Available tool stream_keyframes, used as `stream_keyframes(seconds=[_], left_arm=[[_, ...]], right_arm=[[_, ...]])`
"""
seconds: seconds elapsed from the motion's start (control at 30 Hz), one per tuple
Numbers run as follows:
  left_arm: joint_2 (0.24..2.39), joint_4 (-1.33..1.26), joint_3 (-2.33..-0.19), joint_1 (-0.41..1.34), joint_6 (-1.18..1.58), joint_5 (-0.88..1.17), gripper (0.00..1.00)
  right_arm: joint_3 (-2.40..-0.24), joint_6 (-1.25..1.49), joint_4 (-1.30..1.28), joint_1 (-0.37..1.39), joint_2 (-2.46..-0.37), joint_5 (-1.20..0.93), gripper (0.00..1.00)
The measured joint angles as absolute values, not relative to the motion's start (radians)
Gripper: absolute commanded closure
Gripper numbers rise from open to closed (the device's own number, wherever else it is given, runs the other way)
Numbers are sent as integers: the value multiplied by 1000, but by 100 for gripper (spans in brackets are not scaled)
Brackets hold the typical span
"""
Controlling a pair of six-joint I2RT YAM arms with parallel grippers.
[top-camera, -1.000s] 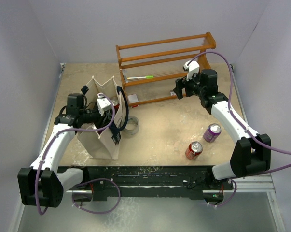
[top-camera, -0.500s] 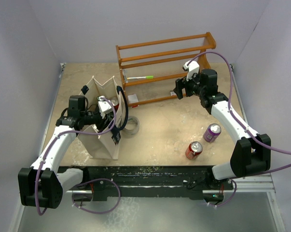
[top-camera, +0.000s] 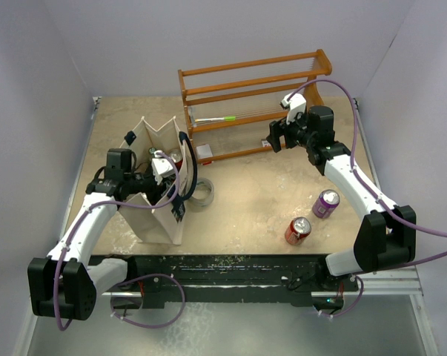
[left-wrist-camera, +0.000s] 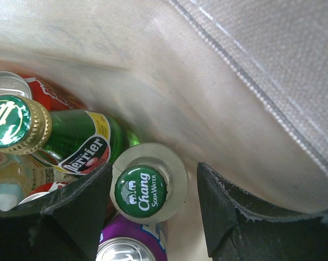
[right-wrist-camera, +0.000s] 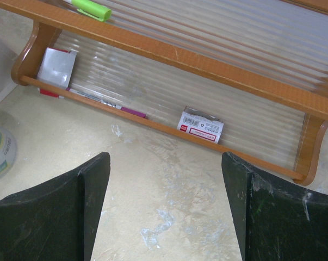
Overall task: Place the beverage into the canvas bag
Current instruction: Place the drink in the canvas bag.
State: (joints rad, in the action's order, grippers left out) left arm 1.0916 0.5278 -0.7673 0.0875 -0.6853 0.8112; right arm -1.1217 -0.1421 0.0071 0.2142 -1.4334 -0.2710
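Note:
The cream canvas bag (top-camera: 158, 215) with navy handles stands at the left of the table. My left gripper (top-camera: 162, 167) reaches down into it. In the left wrist view the open left gripper (left-wrist-camera: 154, 176) straddles a green-capped Chang soda water bottle (left-wrist-camera: 141, 191) standing inside the bag; the left finger is at its shoulder and the right finger (left-wrist-camera: 223, 212) stands apart from it. A green Perrier bottle (left-wrist-camera: 71, 136), a purple can (left-wrist-camera: 132, 244) and a red can (left-wrist-camera: 41, 92) sit around it, by the bag wall (left-wrist-camera: 207, 81). My right gripper (top-camera: 276, 137) is open and empty.
The orange-brown wooden rack (top-camera: 253, 96) stands at the back, with a green marker and small packets on its shelves. A purple can (top-camera: 326, 202) and a red can (top-camera: 298, 230) stand on the table at the right. A tape roll (top-camera: 202, 194) lies beside the bag.
My left gripper has sunk a little lower and nearer into the bag. The right arm has not moved.

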Motion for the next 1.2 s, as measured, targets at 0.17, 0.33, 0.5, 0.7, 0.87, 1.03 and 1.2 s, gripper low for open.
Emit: stream_keyframes(seconds=[0.17, 0.33, 0.5, 0.7, 0.87, 1.03, 1.2], left_arm=[[1091, 546, -767, 88, -693, 805, 28], [1091, 559, -769, 85, -695, 803, 22], [1091, 580, -795, 79, -701, 804, 14], [1089, 633, -842, 72, -729, 810, 5], [1082, 709, -897, 72, -783, 815, 2], [1062, 769, -948, 72, -823, 816, 1], [1037, 812, -999, 70, -850, 808, 1]], right_arm=[[-1122, -142, 7, 214, -1433, -271, 15], [-1122, -142, 7, 214, -1433, -271, 15], [-1122, -142, 7, 214, -1433, -271, 15], [-1122, -143, 7, 214, -1433, -271, 15], [-1122, -146, 6, 214, -1433, -271, 15], [-1122, -160, -10, 214, -1433, -270, 13], [-1124, -196, -85, 214, -1423, -273, 13]])
